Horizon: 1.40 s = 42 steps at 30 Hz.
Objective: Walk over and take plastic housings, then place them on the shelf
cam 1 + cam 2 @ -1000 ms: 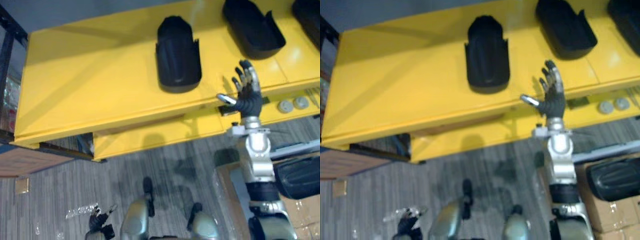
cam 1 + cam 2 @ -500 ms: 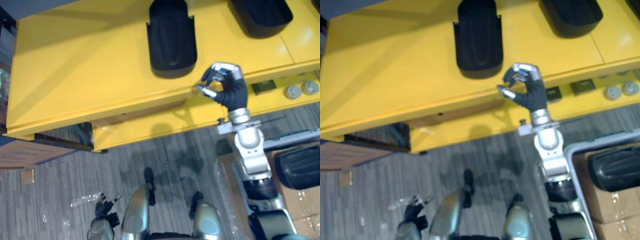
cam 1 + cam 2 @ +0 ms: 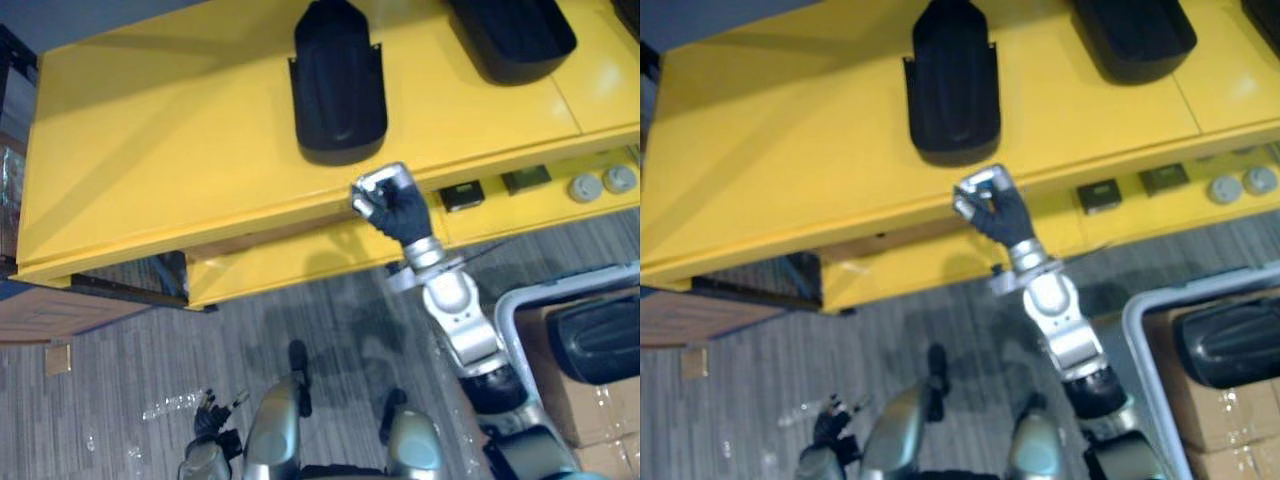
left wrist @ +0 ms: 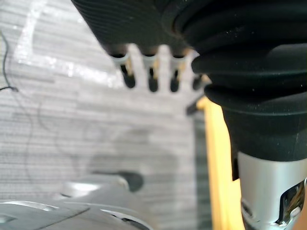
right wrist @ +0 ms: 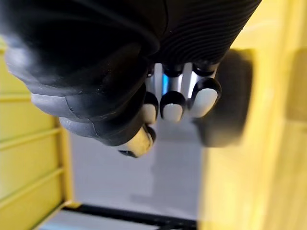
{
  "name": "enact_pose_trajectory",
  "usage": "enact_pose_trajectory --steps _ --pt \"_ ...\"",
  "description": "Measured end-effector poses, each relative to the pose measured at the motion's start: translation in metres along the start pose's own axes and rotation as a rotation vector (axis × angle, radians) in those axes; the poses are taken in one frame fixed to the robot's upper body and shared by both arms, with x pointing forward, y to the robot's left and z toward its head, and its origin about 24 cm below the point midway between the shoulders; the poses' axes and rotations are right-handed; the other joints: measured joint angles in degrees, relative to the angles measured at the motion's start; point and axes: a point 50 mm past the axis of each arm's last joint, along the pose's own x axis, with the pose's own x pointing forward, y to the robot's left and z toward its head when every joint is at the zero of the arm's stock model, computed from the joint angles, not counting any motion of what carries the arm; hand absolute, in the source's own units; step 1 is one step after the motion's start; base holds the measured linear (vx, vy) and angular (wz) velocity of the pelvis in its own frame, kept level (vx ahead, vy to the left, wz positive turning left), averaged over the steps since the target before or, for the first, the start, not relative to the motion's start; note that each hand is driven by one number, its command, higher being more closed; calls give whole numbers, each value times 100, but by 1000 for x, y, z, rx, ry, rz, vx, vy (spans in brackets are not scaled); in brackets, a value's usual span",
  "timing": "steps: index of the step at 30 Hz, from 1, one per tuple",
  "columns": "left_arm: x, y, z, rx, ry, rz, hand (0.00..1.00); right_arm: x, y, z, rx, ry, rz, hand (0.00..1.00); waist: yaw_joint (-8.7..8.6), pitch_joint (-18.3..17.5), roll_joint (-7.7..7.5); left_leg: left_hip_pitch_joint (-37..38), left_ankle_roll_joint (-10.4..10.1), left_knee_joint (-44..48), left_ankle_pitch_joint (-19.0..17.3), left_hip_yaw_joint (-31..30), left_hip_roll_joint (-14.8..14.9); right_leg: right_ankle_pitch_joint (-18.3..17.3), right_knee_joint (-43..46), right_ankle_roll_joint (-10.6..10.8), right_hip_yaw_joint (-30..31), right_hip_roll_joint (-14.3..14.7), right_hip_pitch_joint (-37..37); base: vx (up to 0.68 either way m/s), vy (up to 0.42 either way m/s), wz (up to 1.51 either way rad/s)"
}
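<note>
**Housings on the shelf, right hand closed and empty at its front edge**

I see the nearest black plastic housing (image 3: 338,85) lying open side up on the yellow shelf (image 3: 180,150), close to the front edge and touched by neither hand. A second black housing (image 3: 512,35) lies on the same surface, further towards the robot's right and well apart from the first. A third housing (image 3: 1230,345) lies in a light-rimmed crate (image 3: 1137,322) at floor level on the robot's right, beside cardboard boxes (image 3: 1230,440).

The right hand (image 3: 385,200) is raised against the shelf's front edge, just below the nearest housing and not in contact with it. Its fingers are curled into the palm with the thumb tucked beside them. The right wrist view confirms that there is nothing inside the curl.

The left hand (image 3: 207,420) hangs low beside the robot, above the grey carpet (image 3: 120,370). In its wrist view the fingers (image 4: 151,79) point down in a loose row with nothing in them.

On the shelf's lower tier, to the right of the right hand, I note two small dark boxes (image 3: 462,195) and two round grey objects (image 3: 583,187).
</note>
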Motion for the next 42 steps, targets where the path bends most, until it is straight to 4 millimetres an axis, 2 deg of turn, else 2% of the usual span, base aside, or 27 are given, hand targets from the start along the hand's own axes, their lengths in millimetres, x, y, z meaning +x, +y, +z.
enact_pose_trajectory --steps 8,14,23,28,34,36,37,42 --pt "0 -1 0 6 -1 -4 0 16 -9 -15 -31 65 -68 100 30 16 34 -60 7 85 -4 -155 -40 16 -40 23 -171 4 143 -4 -7 12" --pt "-1 -4 -1 4 2 -13 0 32 -31 -14 -59 67 -158 100 77 130 265 -66 36 174 -25 -252 -58 0 35 17 -261 -21 199 -28 -7 5" --pt "-6 2 -13 16 57 -3 0 39 -50 -8 -100 51 -219 100 110 135 279 -56 14 205 -8 -344 -106 -217 315 27 -327 -115 168 -21 -18 6" --pt "-5 0 -9 12 39 -10 0 42 -60 -15 -123 94 -241 100 147 136 282 -56 14 209 -8 -345 -111 -217 334 27 -328 -117 174 0 0 0" --pt "-5 -1 -7 10 33 -14 0 54 -71 -17 -150 125 -254 100 188 127 322 -56 15 235 -7 -378 -119 -222 382 24 -342 -124 183 -5 -1 1" --pt "-5 -2 -8 16 34 -19 0 54 -80 -17 -139 135 -282 100 215 107 372 -56 26 242 1 -403 -155 -259 415 36 -386 -169 182 -44 -2 9" --pt "-6 -5 -9 30 36 -35 0 55 -85 -17 -136 139 -291 100 227 108 446 -58 32 239 11 -424 -168 -264 433 33 -422 -189 191 -49 -1 10" --pt "-7 -7 -10 35 44 -42 0 63 -90 -17 -146 151 -297 100 268 104 569 -63 27 230 38 -455 -167 -286 490 18 -443 -191 174 -33 -10 3"
